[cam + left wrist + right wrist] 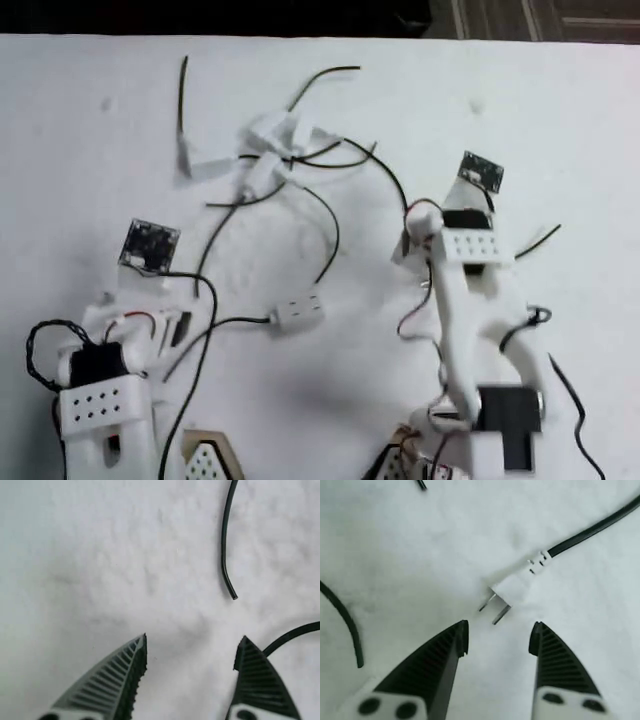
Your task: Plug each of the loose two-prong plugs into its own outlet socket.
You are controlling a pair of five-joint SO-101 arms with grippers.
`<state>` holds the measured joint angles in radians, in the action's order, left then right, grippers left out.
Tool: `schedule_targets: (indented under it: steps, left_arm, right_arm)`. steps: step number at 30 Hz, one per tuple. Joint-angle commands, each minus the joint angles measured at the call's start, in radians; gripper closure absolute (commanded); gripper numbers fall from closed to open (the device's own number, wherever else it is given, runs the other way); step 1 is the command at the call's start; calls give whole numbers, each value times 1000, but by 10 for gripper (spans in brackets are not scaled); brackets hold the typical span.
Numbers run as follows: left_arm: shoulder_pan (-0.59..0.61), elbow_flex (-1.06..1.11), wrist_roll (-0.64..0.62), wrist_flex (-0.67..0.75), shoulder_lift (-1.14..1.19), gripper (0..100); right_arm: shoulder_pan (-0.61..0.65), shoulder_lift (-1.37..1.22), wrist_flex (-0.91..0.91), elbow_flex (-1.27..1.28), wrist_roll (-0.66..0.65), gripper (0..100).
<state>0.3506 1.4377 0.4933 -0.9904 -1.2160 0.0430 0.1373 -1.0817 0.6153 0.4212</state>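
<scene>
Right jaws wide, white plug point(512, 587) just ahead of their tips. Left jaws wide above counter point(75, 555), black cable end point(227, 555) near.

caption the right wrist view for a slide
Open right gripper close to a loose white two-prong plug on its black cord.

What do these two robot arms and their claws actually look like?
Both the left arm and right arm are white shells with dotted vent holes, black motor blocks, and thin red and black wires looping along them. The left gripper and right gripper have dark, pointed, ridged fingers on white bases.
</scene>
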Motion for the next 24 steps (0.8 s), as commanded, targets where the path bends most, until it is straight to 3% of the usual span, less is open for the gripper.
schedule_targets:
  steps: [1,7,24]
  left_arm:
    - [10,3,9,14,-18,717]
    - [10,3,11,14,-18,717]
    - [10,6,14,14,-18,717]
  right_arm:
    - [-42,-101,-30,-109,9,800]
    - [-68,-148,-145,-224,68,800]
    - [-151,-271,-140,-256,170,801]
